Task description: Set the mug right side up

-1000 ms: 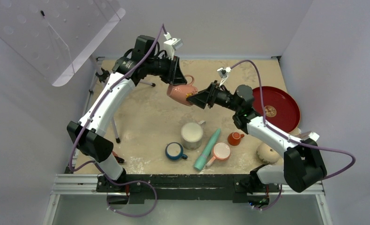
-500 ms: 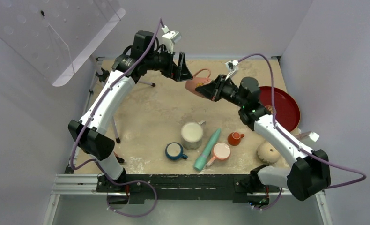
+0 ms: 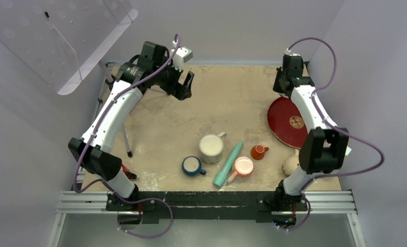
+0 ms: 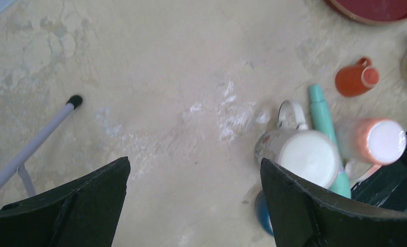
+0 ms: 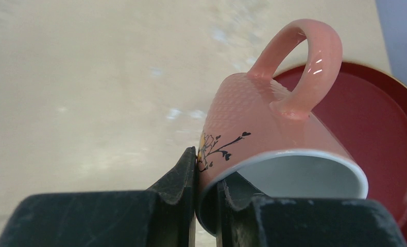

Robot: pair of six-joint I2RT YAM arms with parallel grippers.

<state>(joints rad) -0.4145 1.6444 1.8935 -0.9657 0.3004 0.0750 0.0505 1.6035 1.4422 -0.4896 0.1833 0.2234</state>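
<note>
The mug (image 3: 289,163) is the pink one with a flower print, held tilted in my right gripper. My right gripper (image 5: 206,177) is shut on this mug (image 5: 263,118). One finger is inside its rim and the other outside. The pink mug hangs tilted, handle up, over the edge of the red plate (image 5: 382,128). In the top view my right gripper (image 3: 281,86) is at the far right corner. My left gripper (image 3: 187,85) stands open and empty at the far left, jaws wide apart (image 4: 193,172).
Near the front stand a white mug (image 3: 210,146), a blue cup (image 3: 191,165), a peach-pink cup (image 3: 242,165), a small orange cup (image 3: 258,152) and a lying teal tube (image 3: 228,163). The red plate (image 3: 289,121) lies at right. A tripod leg (image 3: 126,139) stands at left.
My left gripper let go of the pink mug and drew back to the left. My right gripper shut on its rim and swung it to the far right, above the red plate.
</note>
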